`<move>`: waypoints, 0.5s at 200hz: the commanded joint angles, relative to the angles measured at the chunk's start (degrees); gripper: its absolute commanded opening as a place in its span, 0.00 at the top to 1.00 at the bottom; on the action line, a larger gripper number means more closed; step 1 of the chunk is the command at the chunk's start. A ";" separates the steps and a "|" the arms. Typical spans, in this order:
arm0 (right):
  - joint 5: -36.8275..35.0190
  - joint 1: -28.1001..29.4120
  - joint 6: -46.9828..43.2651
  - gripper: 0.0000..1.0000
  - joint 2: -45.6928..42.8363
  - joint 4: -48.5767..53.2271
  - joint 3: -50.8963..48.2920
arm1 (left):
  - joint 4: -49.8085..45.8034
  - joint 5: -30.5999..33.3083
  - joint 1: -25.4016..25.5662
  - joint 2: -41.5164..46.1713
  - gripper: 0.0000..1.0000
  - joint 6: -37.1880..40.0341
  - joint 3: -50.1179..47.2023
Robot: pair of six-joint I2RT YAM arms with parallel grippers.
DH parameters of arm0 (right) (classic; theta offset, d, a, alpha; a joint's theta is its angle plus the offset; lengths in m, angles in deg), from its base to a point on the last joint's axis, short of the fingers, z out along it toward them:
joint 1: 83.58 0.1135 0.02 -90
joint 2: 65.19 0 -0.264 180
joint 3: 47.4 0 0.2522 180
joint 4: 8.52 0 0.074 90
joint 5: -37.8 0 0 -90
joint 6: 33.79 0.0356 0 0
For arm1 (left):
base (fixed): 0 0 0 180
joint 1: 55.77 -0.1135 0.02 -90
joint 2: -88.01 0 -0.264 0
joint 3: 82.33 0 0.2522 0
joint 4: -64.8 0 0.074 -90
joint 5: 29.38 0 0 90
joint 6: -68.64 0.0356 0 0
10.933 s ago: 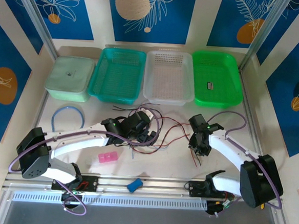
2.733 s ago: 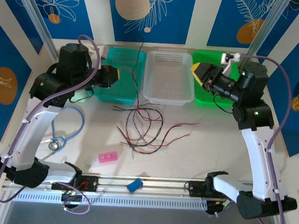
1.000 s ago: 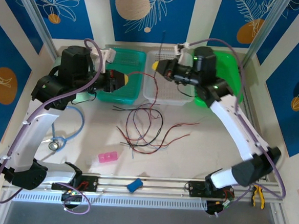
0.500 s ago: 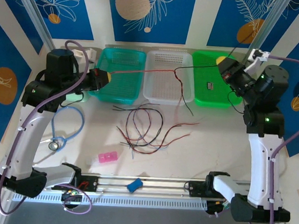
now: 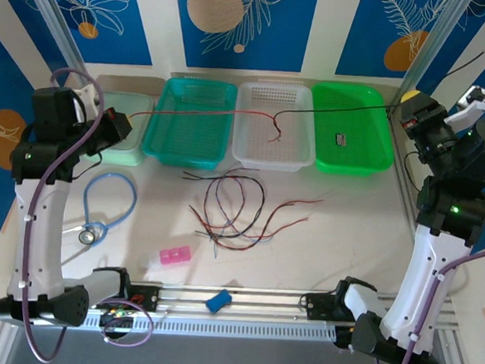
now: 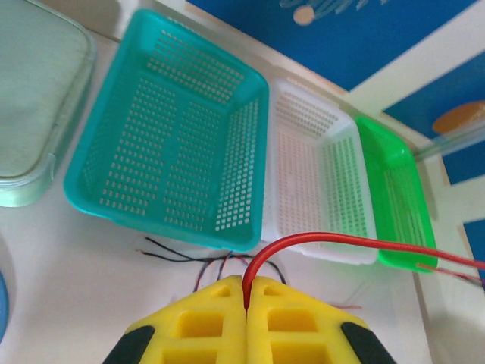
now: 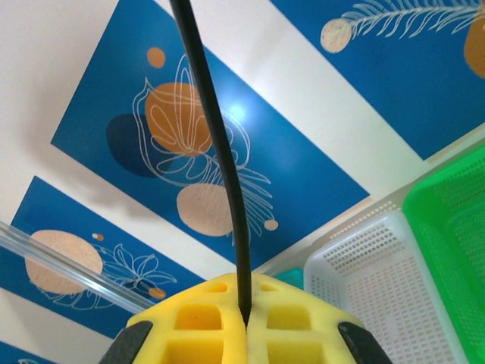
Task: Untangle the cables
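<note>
My left gripper (image 5: 123, 126) is raised at the far left, shut on a red cable (image 5: 206, 111). In the left wrist view the red cable (image 6: 341, 241) comes out from between the closed yellow pads of that gripper (image 6: 247, 284). My right gripper (image 5: 409, 108) is raised at the far right, shut on a black cable (image 5: 339, 110). The right wrist view shows the black cable (image 7: 220, 152) pinched in its gripper (image 7: 244, 315). The two cables stretch over the baskets and meet above the white basket, with a short end hanging there. The other cables (image 5: 232, 210) lie in loose loops on the table.
At the back stand a mint lidded box (image 5: 133, 145), a teal basket (image 5: 191, 83), a white basket (image 5: 273, 163) and a green basket (image 5: 353, 88). A light blue tube loop (image 5: 108, 196) lies at the left. A pink piece (image 5: 175, 256) and a blue block (image 5: 218, 299) sit near the front.
Both arms have swung outward, the left one further left and the right one further right. The red and black cables now run tauter across the baskets, and the hanging end is shorter.
</note>
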 commanded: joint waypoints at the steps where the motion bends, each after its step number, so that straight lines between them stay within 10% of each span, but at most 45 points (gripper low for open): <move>1: -1.97 -1.70 -0.91 1.00 -0.08 -1.28 2.05 | 3.11 0.99 -3.26 3.09 1.00 -2.76 -1.75; 100: -9.46 -4.66 -6.59 1.00 1.61 1.10 10.27 | 16.57 3.25 -10.65 7.98 1.00 -12.17 -9.58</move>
